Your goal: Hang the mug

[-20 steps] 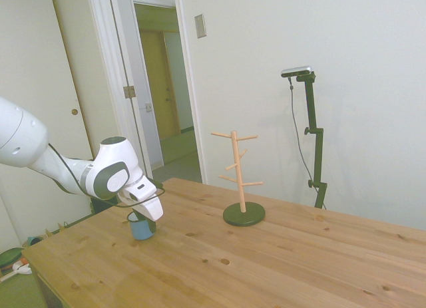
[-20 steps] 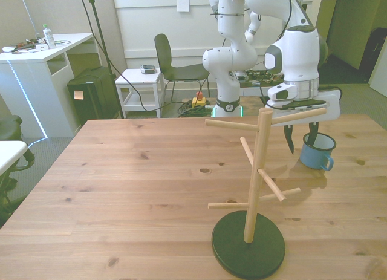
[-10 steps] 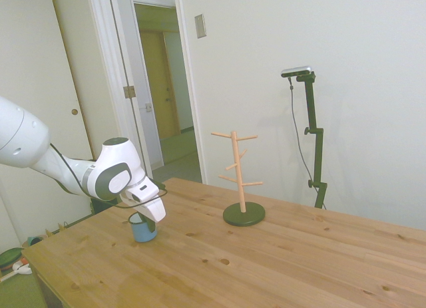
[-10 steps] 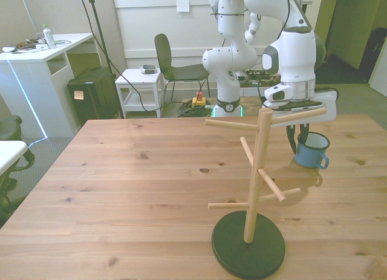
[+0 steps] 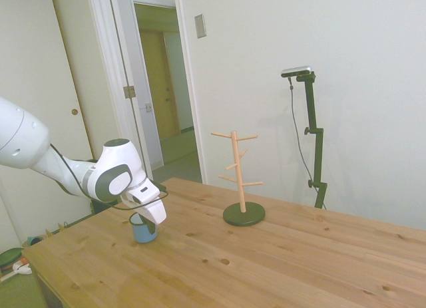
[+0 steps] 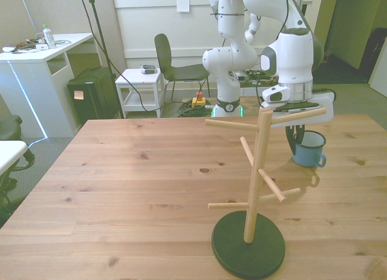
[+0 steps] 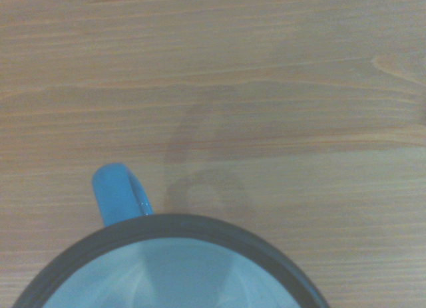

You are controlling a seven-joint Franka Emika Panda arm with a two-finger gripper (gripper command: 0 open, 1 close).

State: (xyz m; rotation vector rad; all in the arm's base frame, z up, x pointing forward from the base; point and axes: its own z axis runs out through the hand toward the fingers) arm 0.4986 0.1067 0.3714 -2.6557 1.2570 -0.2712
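The mug (image 6: 311,152) is small and blue with a dark rim, and its handle points toward the front view's right. It stands on the table. My gripper (image 6: 297,141) is shut on the mug's rim, on the side nearer the wooden peg stand (image 6: 258,171). In the side view the mug (image 5: 143,229) sits under the gripper (image 5: 141,219), well to the left of the stand (image 5: 237,177). The wrist view shows the mug's rim (image 7: 166,223) and its handle (image 7: 117,192) close up over the wood.
The peg stand's dark round base (image 6: 248,244) rests near the table's front edge, with pegs sticking out on both sides. The wooden table (image 6: 133,189) stretches wide toward the front view's left. A chair (image 6: 172,65) and a white desk (image 6: 42,56) stand beyond the table.
The gripper closed on the mug's rim. Mug and gripper have shifted slightly toward the front view's left, nearer the peg stand.
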